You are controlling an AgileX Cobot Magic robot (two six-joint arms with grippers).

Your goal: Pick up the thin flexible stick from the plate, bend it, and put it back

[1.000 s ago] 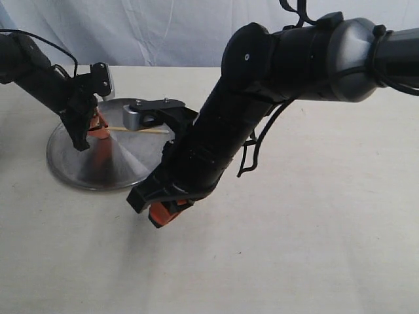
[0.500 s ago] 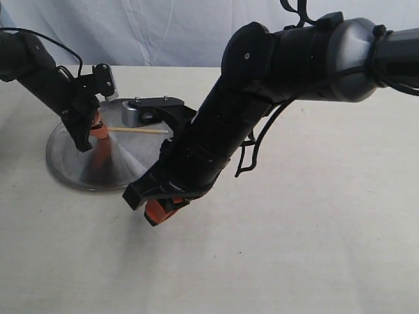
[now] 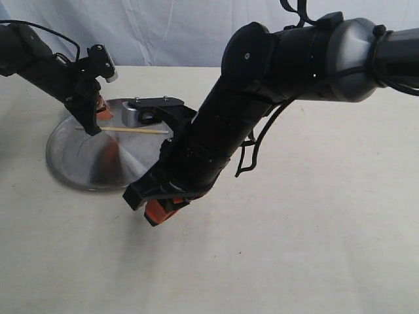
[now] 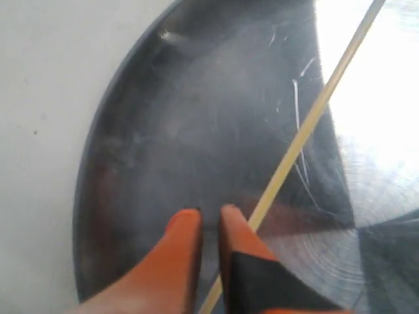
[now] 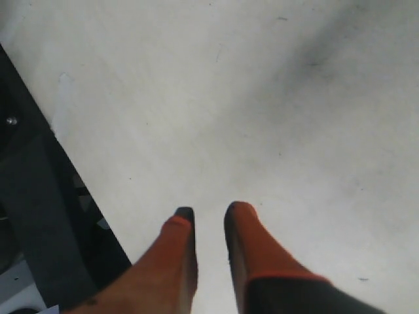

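Note:
The thin pale stick (image 3: 134, 131) lies flat across the silver plate (image 3: 72, 173) at the left of the table. My left gripper (image 3: 97, 121) hangs just above the stick's left end, lifted off the plate. In the left wrist view its orange fingers (image 4: 209, 210) stand a narrow gap apart with nothing between them. The stick (image 4: 308, 124) runs on the plate (image 4: 131, 163) beneath one finger. My right gripper (image 3: 160, 212) hovers over bare table in front of the plate, its fingers (image 5: 208, 209) slightly apart and empty.
The bulky right arm (image 3: 262, 85) reaches in from the upper right, and its wrist camera block (image 3: 134, 116) overhangs the plate's right side. A pale cloth backdrop (image 3: 170, 33) closes off the back. The tabletop (image 3: 314, 235) is off-white.
My left gripper has risen from the plate and moved back, off the stick. The stick stays lying on the plate. The right arm has barely moved.

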